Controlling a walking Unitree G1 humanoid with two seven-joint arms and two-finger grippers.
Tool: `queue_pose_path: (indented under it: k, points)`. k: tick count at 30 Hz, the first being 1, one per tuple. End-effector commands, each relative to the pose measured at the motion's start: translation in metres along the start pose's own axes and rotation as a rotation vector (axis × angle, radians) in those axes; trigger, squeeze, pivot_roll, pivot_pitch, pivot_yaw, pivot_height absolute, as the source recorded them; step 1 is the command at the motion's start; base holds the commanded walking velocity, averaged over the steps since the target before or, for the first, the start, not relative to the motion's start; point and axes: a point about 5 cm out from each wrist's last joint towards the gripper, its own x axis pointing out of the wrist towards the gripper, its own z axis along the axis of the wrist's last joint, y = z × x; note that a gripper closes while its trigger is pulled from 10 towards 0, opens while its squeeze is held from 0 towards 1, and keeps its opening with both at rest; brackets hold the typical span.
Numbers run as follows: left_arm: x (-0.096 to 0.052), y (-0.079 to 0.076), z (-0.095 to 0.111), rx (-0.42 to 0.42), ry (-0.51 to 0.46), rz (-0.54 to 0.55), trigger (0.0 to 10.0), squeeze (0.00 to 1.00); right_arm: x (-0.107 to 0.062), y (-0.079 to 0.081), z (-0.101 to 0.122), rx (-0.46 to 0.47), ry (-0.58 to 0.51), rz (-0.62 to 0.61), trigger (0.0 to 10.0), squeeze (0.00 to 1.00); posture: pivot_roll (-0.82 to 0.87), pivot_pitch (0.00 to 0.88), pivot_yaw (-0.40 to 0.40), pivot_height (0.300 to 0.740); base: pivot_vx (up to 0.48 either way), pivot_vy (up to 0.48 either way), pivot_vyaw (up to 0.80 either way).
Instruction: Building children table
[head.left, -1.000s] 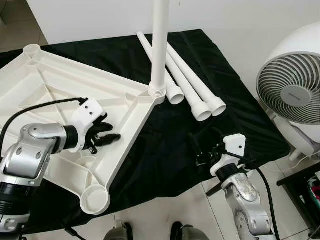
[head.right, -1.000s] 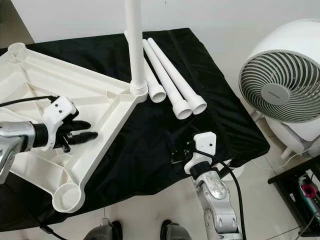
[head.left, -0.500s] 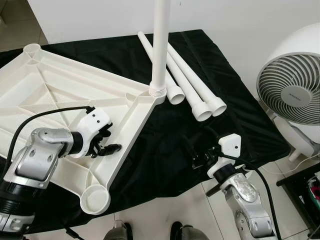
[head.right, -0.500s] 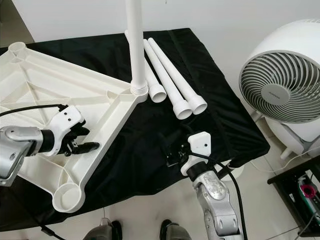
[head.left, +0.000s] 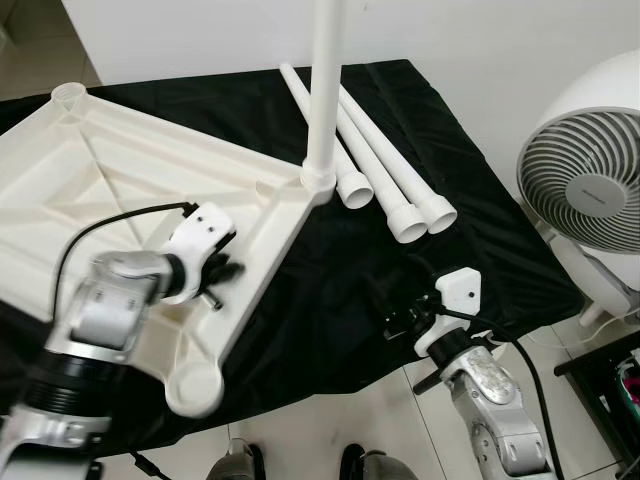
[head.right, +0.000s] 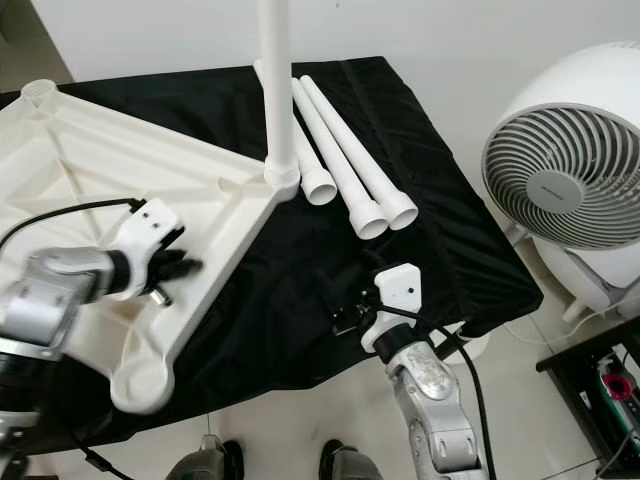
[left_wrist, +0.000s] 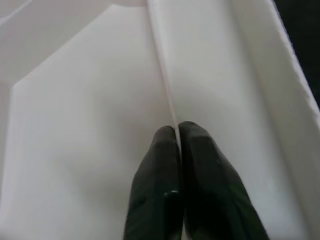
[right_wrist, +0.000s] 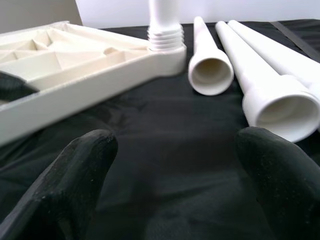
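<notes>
The white tabletop (head.left: 120, 170) lies upside down on a black cloth (head.left: 330, 290). One white leg (head.left: 325, 90) stands upright in its corner socket. Three loose legs (head.left: 385, 180) lie side by side on the cloth behind that corner. My left gripper (head.left: 222, 275) rests on the tabletop's underside near its right edge. In the left wrist view its fingers (left_wrist: 160, 165) are pressed together on a thin rib. My right gripper (head.left: 400, 315) hovers low over the cloth's front right part, open and holding nothing, facing the screwed corner and the open leg ends (right_wrist: 210, 75).
A large white fan (head.left: 590, 190) stands on the floor to the right of the table. A dark shelf (head.left: 610, 375) sits at the lower right. The cloth's front edge hangs over the tiled floor near my feet (head.left: 240, 465).
My left arm has swung and is blurred; its gripper has shifted slightly farther in over the tabletop. The tabletop's near corner has moved a little. The right gripper has barely moved.
</notes>
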Motion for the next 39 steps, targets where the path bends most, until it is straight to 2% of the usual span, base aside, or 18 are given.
queue_pose_path:
  k: [1,5,6,8,9,14,15,20,21,23,24,25,26,28,32,34,36,39]
  points:
    - [0.0,0.006,0.009,0.029,-0.047,0.073,0.0,0.0,-0.002,0.001,-0.001,0.009,0.009,-0.006,10.0,0.0,0.05,0.168,-0.022,0.74,0.0,0.0,0.0]
    - [0.008,0.006,0.013,-0.021,-0.065,0.126,0.0,0.0,-0.001,0.001,-0.001,0.01,0.009,-0.007,10.0,0.0,0.05,0.166,-0.024,0.74,0.0,0.0,0.0]
    - [0.011,0.004,0.016,-0.011,-0.073,0.125,3.9,0.0,-0.001,0.002,-0.001,0.01,0.009,-0.008,10.0,0.0,0.04,0.166,-0.023,0.74,0.0,0.0,0.0]
    - [0.013,0.002,0.018,0.0,-0.078,0.121,3.9,0.0,-0.001,0.002,-0.001,0.011,0.008,-0.008,10.0,0.0,0.04,0.166,-0.023,0.74,0.0,0.0,0.0]
    - [0.014,0.001,0.019,0.001,-0.08,0.111,10.0,0.0,-0.002,0.002,-0.001,0.011,0.008,-0.009,10.0,0.0,0.04,0.166,-0.022,0.74,0.0,0.0,0.0]
    - [0.013,-0.002,0.022,-0.024,-0.103,0.086,10.0,0.0,-0.003,0.001,-0.002,0.012,0.014,-0.014,10.0,0.0,0.04,0.165,-0.022,0.74,0.0,0.0,0.0]
    - [0.012,-0.002,0.023,-0.066,-0.119,0.089,10.0,1.0,-0.004,0.001,-0.003,0.011,0.017,-0.014,10.0,0.0,0.04,0.165,-0.02,0.74,0.0,0.0,0.0]
    - [0.005,0.001,0.032,-0.089,-0.175,0.054,10.0,1.0,-0.004,0.001,-0.003,0.012,0.019,-0.014,10.0,0.0,0.04,0.167,-0.021,0.74,0.0,0.0,0.0]
    - [0.001,0.005,0.038,-0.092,-0.207,0.041,10.0,0.43,-0.004,0.002,-0.004,0.014,0.02,-0.013,10.0,0.0,0.05,0.167,-0.021,0.74,0.0,0.0,0.0]
    - [-0.002,0.008,0.041,-0.088,-0.227,0.033,10.0,0.43,-0.004,0.002,-0.004,0.015,0.021,-0.012,10.0,0.0,0.05,0.167,-0.021,0.74,0.0,0.0,0.0]
    - [-0.005,0.011,0.044,-0.064,-0.244,0.03,10.0,0.0,-0.004,0.002,-0.004,0.017,0.021,-0.012,10.0,0.0,0.05,0.167,-0.021,0.74,0.0,0.0,0.0]
    - [-0.008,0.016,0.046,-0.043,-0.255,0.033,10.0,0.0,-0.003,0.003,-0.004,0.019,0.021,-0.01,10.0,0.0,0.05,0.168,-0.021,0.74,0.0,0.0,0.0]
    - [-0.013,0.025,0.046,0.016,-0.251,0.047,10.0,0.0,-0.003,0.003,-0.004,0.021,0.021,-0.009,10.0,0.0,0.06,0.167,-0.021,0.74,0.0,0.0,0.0]
    - [-0.013,0.025,0.046,0.016,-0.251,0.047,10.0,0.0,-0.003,0.003,-0.004,0.021,0.021,-0.009,10.0,0.0,0.06,0.167,-0.021,0.74,0.0,0.0,0.0]
    - [-0.026,0.059,0.037,0.163,-0.17,0.11,10.0,0.0,-0.001,0.005,-0.004,0.024,0.016,-0.003,10.0,0.0,0.06,0.165,-0.019,0.74,0.0,0.0,0.0]
    - [-0.029,0.066,0.033,0.185,-0.144,0.133,10.0,0.0,-0.001,0.005,-0.003,0.024,0.013,-0.003,10.0,0.0,0.07,0.164,-0.017,0.74,0.0,0.0,0.0]
    - [-0.029,0.066,0.033,0.185,-0.144,0.133,10.0,0.0,-0.001,0.005,-0.003,0.024,0.013,-0.003,10.0,0.0,0.07,0.164,-0.017,0.74,0.0,0.0,0.0]
    - [-0.032,0.077,0.026,0.262,-0.083,0.17,10.0,0.0,0.002,0.005,-0.001,0.031,0.0,-0.007,10.0,0.0,0.07,0.161,-0.02,0.74,0.0,0.0,0.0]
